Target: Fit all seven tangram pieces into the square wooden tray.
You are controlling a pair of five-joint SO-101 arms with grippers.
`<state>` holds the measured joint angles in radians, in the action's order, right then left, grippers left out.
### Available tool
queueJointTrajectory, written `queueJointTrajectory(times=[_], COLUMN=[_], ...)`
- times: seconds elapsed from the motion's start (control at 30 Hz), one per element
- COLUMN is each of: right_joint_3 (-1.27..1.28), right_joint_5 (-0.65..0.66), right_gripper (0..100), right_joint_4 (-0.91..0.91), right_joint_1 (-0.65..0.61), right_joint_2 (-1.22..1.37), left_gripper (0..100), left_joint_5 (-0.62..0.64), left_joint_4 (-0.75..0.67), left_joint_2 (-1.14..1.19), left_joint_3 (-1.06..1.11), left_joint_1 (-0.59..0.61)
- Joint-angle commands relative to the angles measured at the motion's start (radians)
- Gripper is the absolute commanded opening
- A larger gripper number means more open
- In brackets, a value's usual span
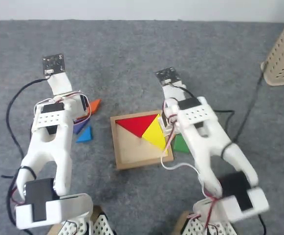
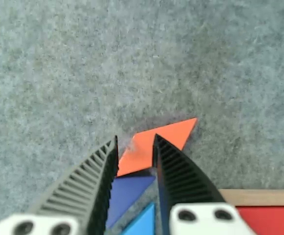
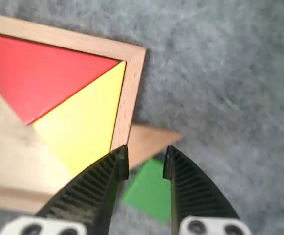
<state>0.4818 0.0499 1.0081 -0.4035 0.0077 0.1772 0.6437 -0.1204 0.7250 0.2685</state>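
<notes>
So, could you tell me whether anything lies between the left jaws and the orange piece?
Nothing visible does: the left jaws are open, tips straddling the orange piece; the purple piece lies beside it.

I cannot read any words, numbers or signs here. The left board (image 1: pixel 53 62) and the right board (image 1: pixel 166 75), both small and dark, have tiny pale specks on them, but they are too small for me to tell what they say.

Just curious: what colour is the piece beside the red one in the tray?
Yellow piece, best in the right wrist view.
</notes>
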Motion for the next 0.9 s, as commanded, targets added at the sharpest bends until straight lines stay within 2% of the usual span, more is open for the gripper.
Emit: queueJointTrajectory(times=[0.0, 0.23, 0.57, 0.87], right_joint_3=[-0.129, -0.198, -0.198, -0.192], right_joint_5=[-0.015, -0.011, 0.040, 0.035], right_gripper=[13.2, 13.1, 12.8, 13.0], right_joint_4=[-0.012, -0.010, -0.010, 0.070], right_joint_1=[-0.013, 0.031, 0.255, 0.229], right_joint_2=[0.093, 0.228, 0.209, 0.087], left_gripper=[11, 11, 11, 11], left_joint_5=[-0.009, -0.009, -0.009, -0.009], left_joint_4=[-0.025, -0.021, -0.021, -0.025], left_joint_2=[-0.049, -0.057, -0.055, -0.049], left_joint_3=[-0.008, -0.010, -0.010, -0.010], left_joint_1=[-0.006, -0.006, -0.008, -0.008])
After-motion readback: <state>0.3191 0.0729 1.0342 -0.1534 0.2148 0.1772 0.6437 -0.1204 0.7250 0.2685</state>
